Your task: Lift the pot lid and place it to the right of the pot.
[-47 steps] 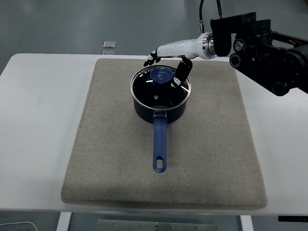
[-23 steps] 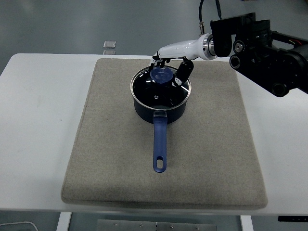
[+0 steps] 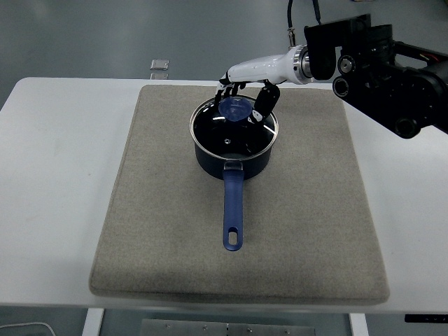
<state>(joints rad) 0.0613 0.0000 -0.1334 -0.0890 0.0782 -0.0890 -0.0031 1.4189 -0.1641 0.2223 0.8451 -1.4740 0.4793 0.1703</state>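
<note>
A dark blue pot [image 3: 233,155] with a long blue handle [image 3: 232,210] stands on the grey mat [image 3: 175,210], handle pointing toward me. A glass lid [image 3: 234,133] with a blue knob [image 3: 234,109] sits on the pot. My right hand [image 3: 245,98], white with black fingers, comes in from the upper right and hovers at the lid's far side. Its fingers are curled around the blue knob, thumb on the right, other fingers on the left. The lid still rests on the pot's rim. My left arm does not show.
The grey mat covers most of the white table [image 3: 49,175]. A small flat silver object [image 3: 159,65] lies on the floor beyond the table's far edge. My right arm's black housing [image 3: 385,66] fills the upper right corner.
My right hand's fingers were spread to the left of the knob; they have curled in and closed around the knob. The pot and lid have not moved.
</note>
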